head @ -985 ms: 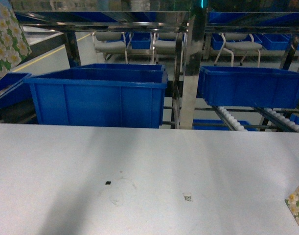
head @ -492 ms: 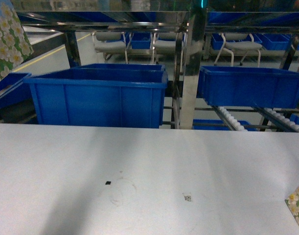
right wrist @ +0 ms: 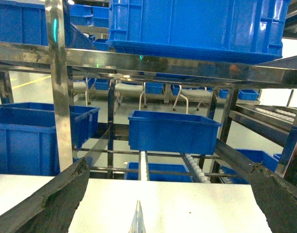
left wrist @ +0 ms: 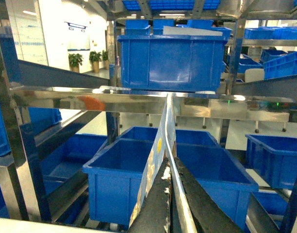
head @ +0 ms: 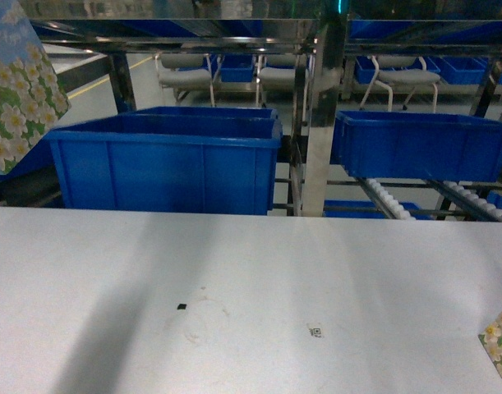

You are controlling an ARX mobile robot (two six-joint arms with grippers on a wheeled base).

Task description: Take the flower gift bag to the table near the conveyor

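Since the earlier frame the bag [head: 20, 90] has swung further in at upper left, hanging clear of the matt white tabletop [head: 251, 287]. Left fingers [left wrist: 160, 204] pinch its thin paper edge; right fingers [right wrist: 51, 204] spread wide, empty.

The head view shows two floral paper bags, one at upper left [head: 20, 90] and one at lower right [head: 501, 341], and two black marks [head: 181, 307] [head: 315, 332] on one table [head: 251, 279].

The flower gift bag [head: 20, 90] is cut off by the head view's left edge; a second floral bag [head: 500, 343] shows only its corner at right.
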